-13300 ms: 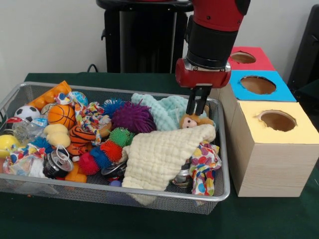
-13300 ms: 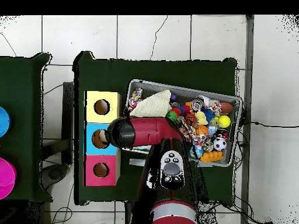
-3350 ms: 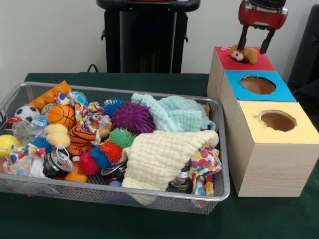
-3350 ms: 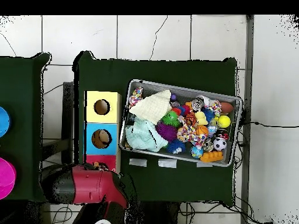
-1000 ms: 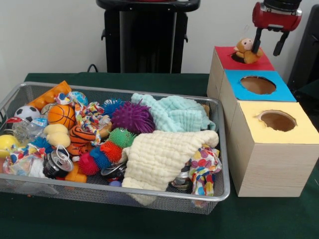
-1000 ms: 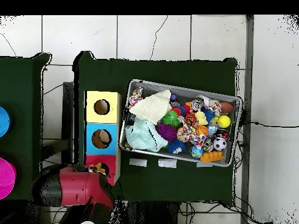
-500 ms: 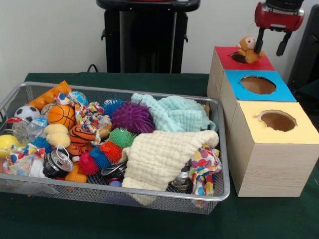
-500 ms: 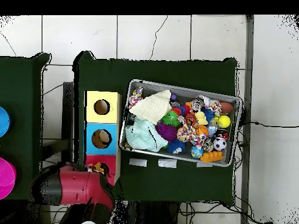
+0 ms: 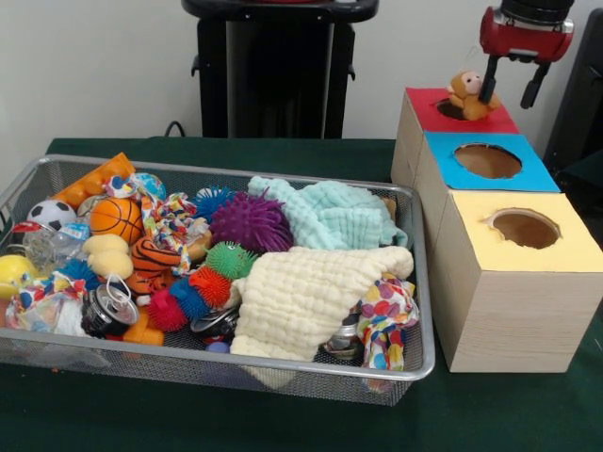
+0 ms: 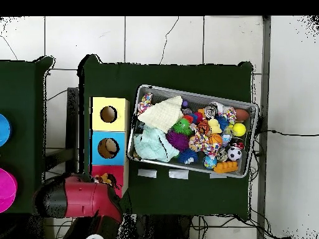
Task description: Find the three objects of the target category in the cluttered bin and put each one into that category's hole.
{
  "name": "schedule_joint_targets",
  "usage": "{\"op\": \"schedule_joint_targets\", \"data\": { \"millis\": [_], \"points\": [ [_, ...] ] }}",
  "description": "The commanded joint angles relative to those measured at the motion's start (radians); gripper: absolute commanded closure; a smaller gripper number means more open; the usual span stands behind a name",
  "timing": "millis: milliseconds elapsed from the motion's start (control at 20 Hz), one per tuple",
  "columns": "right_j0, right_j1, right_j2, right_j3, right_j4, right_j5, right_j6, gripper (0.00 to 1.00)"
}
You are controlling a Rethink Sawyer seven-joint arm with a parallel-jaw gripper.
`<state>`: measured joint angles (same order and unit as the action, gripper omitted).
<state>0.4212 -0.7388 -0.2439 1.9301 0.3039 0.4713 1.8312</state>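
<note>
The tan-orange monkey (image 9: pixel 466 92) sits upright on the red-surrounded hole (image 9: pixel 449 109) of the red-topped box (image 9: pixel 494 120). My gripper (image 9: pixel 509 92) hangs above that box with its fingers spread. One finger (image 9: pixel 488 87) is right beside the monkey, which is not between the fingers. The striped tiger (image 9: pixel 154 256) and the pale yellow plush (image 9: pixel 106 254) lie at the left of the wire-mesh bin (image 9: pixel 283 363). In the overhead view the red arm (image 10: pixel 84 198) covers the gripper, and the monkey (image 10: pixel 104 180) shows on the red box.
The blue-topped box (image 9: pixel 490 162) and yellow-topped box (image 9: pixel 524 229) stand in a row in front of the red one. The bin also holds cloths (image 9: pixel 306 292), spiky balls (image 9: pixel 251 222), a basketball (image 9: pixel 116 217) and other toys. The robot's pedestal (image 9: pixel 275 66) stands behind.
Since 3.4 s ago the gripper has shifted right, and the monkey went from lying on the red top to upright on the hole. Almost nothing has moved in the last half second.
</note>
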Motion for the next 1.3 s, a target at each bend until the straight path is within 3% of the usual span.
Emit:
{"op": "schedule_joint_targets", "data": {
  "millis": [50, 400, 750, 1000, 1200, 1250, 1300],
  "points": [
    [-0.014, 0.067, -0.02, -0.06, -0.029, 0.016, 0.196, 0.0],
    [0.032, 0.095, -0.094, -0.16, -0.078, 0.065, 0.179, 0.0],
    [0.043, 0.106, -0.124, -0.197, -0.104, 0.047, 0.159, 0.0],
    [0.018, 0.071, -0.094, -0.197, -0.079, 0.152, 0.162, 0.0],
    [0.007, 0.061, -0.087, -0.187, -0.072, 0.171, 0.163, 0.0],
    [0.004, 0.057, -0.084, -0.181, -0.069, 0.178, 0.164, 1.0],
    [0.008, 0.06, -0.089, -0.19, -0.068, 0.204, 0.174, 1.0]
  ]
}}
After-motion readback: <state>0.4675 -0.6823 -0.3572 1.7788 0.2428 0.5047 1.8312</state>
